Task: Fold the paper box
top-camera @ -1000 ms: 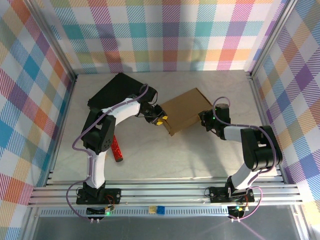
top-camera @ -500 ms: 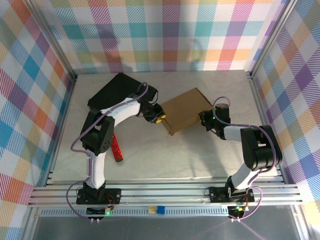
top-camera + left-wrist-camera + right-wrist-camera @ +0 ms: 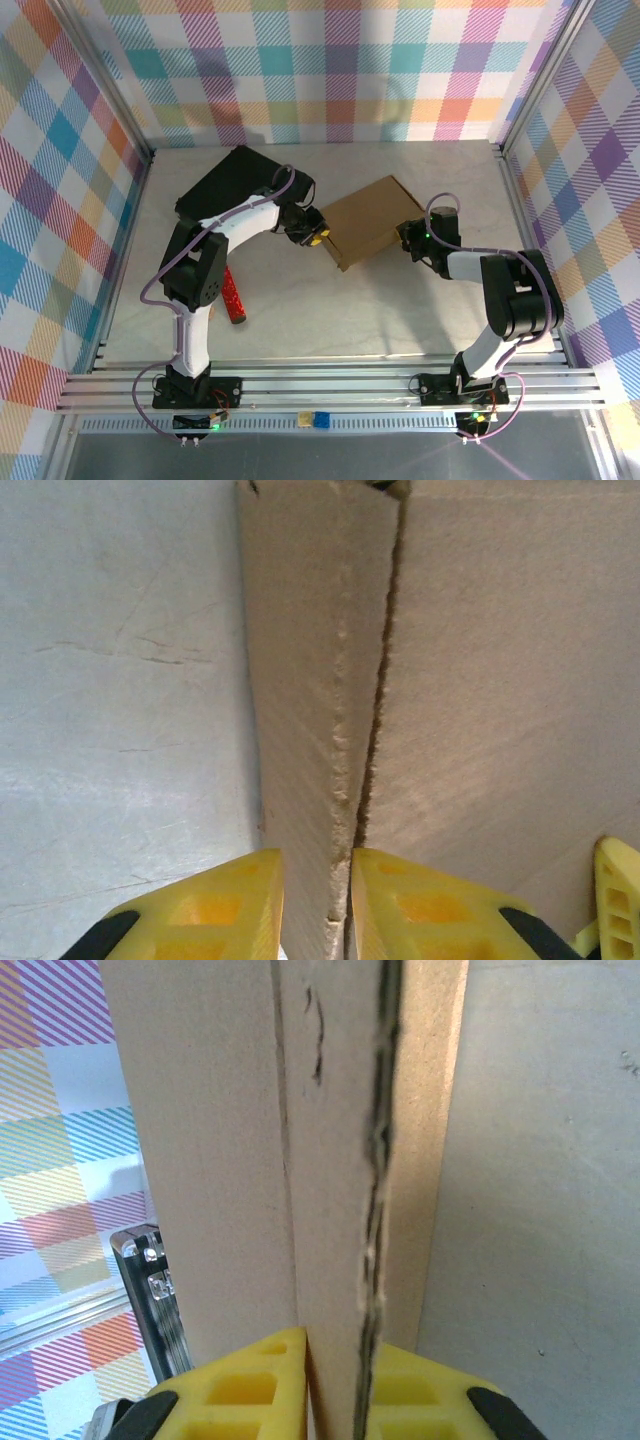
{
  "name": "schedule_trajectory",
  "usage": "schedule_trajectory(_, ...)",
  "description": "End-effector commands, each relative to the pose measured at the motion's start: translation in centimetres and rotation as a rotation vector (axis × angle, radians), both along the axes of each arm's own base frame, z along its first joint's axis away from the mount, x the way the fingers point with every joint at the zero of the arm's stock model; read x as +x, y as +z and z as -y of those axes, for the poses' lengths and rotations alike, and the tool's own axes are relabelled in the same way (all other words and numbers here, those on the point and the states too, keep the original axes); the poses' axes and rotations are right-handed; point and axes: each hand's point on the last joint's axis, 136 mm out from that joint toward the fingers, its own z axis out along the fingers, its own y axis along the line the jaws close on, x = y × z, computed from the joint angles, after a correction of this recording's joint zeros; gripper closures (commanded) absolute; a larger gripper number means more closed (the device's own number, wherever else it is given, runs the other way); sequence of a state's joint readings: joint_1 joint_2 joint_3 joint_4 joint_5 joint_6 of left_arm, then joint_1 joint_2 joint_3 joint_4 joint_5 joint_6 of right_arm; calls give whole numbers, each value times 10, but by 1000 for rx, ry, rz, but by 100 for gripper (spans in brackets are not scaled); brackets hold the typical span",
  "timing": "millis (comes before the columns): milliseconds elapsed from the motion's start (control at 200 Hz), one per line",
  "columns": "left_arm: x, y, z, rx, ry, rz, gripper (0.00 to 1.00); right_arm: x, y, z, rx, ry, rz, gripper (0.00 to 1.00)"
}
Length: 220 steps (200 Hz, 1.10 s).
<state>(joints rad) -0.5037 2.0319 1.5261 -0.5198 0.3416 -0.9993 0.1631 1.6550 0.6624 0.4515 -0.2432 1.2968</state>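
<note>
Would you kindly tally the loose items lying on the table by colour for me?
Brown: 1, the paper box
Black: 1, the flat case
Red: 1, the slim stick-like item
Total: 3

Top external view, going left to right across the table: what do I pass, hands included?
black case → left hand → paper box → right hand. The red item sits within the case's left-right span, so it is left out of the order.
</note>
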Motion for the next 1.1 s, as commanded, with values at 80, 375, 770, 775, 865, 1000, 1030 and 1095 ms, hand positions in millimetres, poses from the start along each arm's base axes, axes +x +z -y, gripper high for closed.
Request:
schedule_trajectory(80,-14,-20,-6,45,-3,-59,74,-14,-30,0,-17,5,-113,86)
schedule_trajectory(375,-15,-23,-1,57,-15,-65,69,-17,-32,0,-16,6,-122,86)
schedule_trajectory(770,-27,-46,-3,112,-35,-117,99,-16,-30,0,-14,11,-111,81)
schedule_trajectory(775,-26,-46,-3,111,-36,-117,100,-16,-30,0,-14,11,-111,81)
schedule_trajectory(865,-24,-38,1,88,-39,-116,100,-15,-23,-2,-20,28,-92,66)
schedule_trajectory(1000,-16,-12,15,-27,-30,-119,100,-15,0,0,-39,54,-51,30)
schedule_trajectory(1030,-15,-5,18,-53,-29,-119,100,-16,6,0,-43,64,-45,24)
schedule_trajectory(1095,-13,10,23,-117,-26,-129,100,-16,17,0,-45,86,-30,16)
